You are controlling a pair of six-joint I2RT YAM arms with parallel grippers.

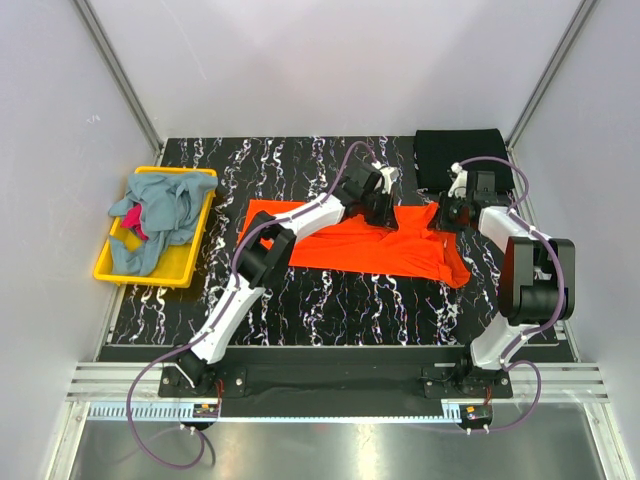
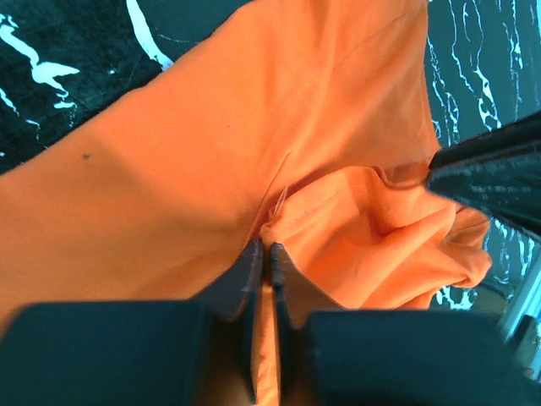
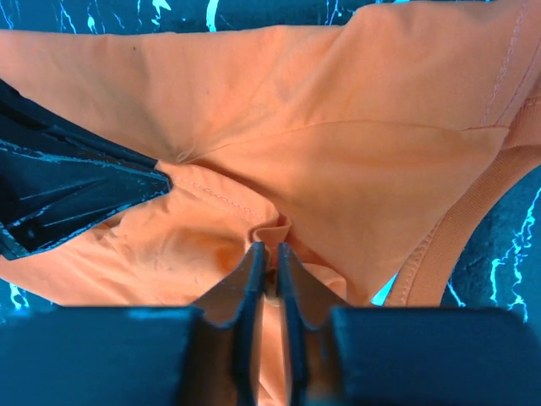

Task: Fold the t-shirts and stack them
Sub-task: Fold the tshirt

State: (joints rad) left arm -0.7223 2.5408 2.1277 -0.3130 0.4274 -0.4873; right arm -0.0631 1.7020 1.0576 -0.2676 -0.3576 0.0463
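Note:
The bright orange t-shirt (image 1: 340, 245) lies spread across the middle of the black marbled table (image 1: 300, 300). At its far right part my left gripper (image 1: 386, 213) is shut on a raised fold of the orange cloth (image 2: 211, 135), with the pinch at the fingertips (image 2: 269, 247). My right gripper (image 1: 446, 217) is just to the right, shut on another small pinch of the orange cloth (image 3: 338, 101) near the collar band (image 3: 269, 250). A folded black t-shirt (image 1: 460, 155) rests at the back right. Grey-blue (image 1: 160, 205) and magenta (image 1: 133, 222) t-shirts lie crumpled in the bin.
The yellow plastic bin (image 1: 185, 262) stands at the table's left edge. Grey walls close in the back and both sides. Each wrist view shows the other gripper close by: the right one (image 2: 499, 165), the left one (image 3: 76, 190).

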